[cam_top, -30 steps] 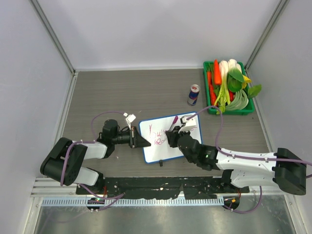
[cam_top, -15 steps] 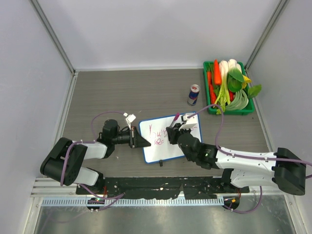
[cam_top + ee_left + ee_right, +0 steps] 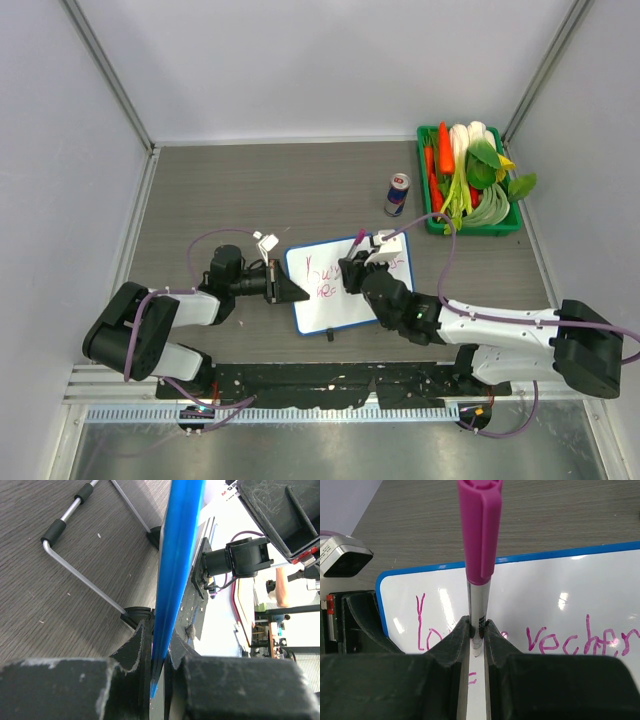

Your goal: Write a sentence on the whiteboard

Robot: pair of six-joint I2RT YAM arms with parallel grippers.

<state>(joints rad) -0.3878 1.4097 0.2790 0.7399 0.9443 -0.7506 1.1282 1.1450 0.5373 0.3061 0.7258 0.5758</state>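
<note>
Fingers of the right gripper [image 3: 476, 630] are closed on the silver barrel of a marker with a magenta plastic cap [image 3: 480, 530]. The marker stands straight between the two black jaws with the cap end away from them. Its other end is hidden between the fingers, so I cannot tell if it touches the board.

Directly behind the marker lies the small white rectangular whiteboard with thin blue rim [image 3: 560, 580]. The reddish-pink handwritten sentence [image 3: 580, 637] runs across it, and the gripper covers some of the letters.

The left gripper [image 3: 157, 645] is clamped on the blue rim at the left short edge of the board, which the left wrist view shows edge-on.

From above, the whiteboard [image 3: 335, 310] is held slanted above the grey wood-grain table [image 3: 250, 190], between the two grippers. Beyond it stands a blue and red drink can [image 3: 397, 194], just beside a green plastic tray [image 3: 478, 231] with vegetables in the far right corner.
</note>
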